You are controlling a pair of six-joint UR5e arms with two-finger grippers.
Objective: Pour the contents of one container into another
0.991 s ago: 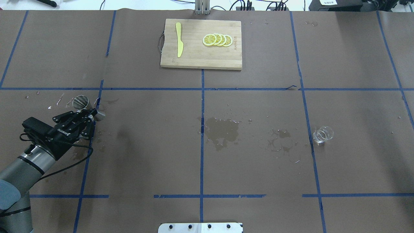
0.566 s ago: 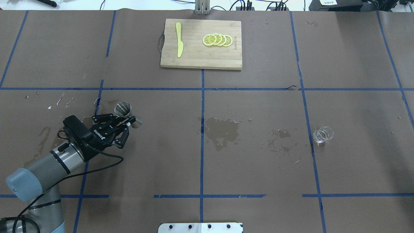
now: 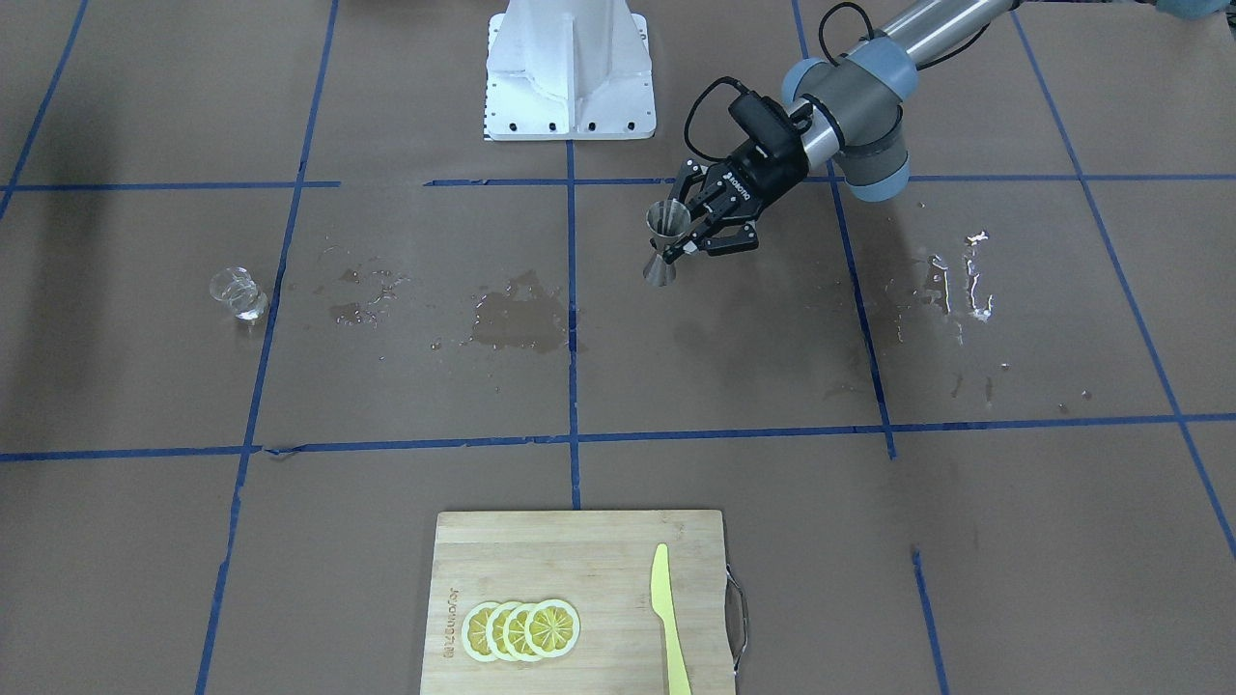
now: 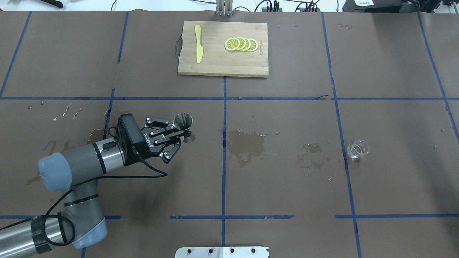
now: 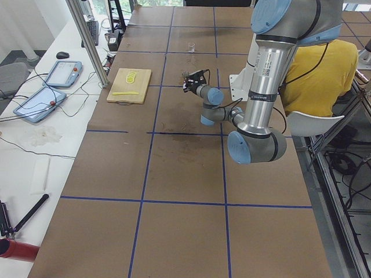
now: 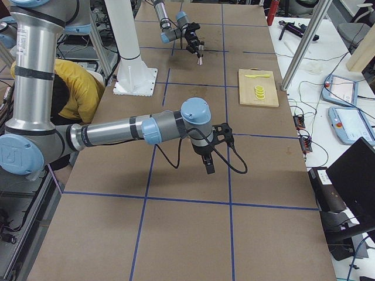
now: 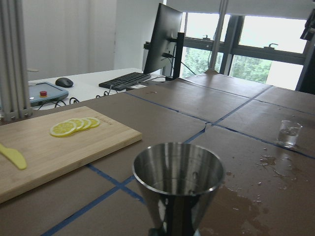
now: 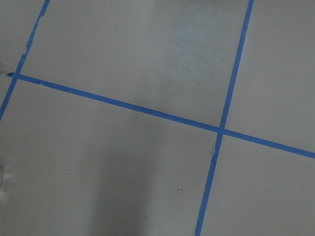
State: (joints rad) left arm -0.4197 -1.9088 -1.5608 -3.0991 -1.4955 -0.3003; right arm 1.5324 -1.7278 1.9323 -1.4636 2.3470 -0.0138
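Recorder: Status of pour, overhead view read left to right?

Observer: Not begun, in my judgement. At left, left gripper point(image 4: 184, 135) held jigger point(image 4: 183, 120) upright, apparently clear of table point(image 4: 287, 186). Its upper bowl looked empty in left wrist view. Mid-table, wet patch point(image 4: 247, 145). At right, beaker point(image 4: 358, 148) stood alone on table, well apart from jigger, nothing touching it. Remaining: bring the two together, tip jigger over beaker.

Recorder: Fingers?

Observer: Left fingers point(image 4: 171, 130) were drawn nearly together, clamped on jigger's narrow waist from both sides. Right gripper point(image 6: 208, 165) showed only in right side view, over bare table. Its fingers were wide open.
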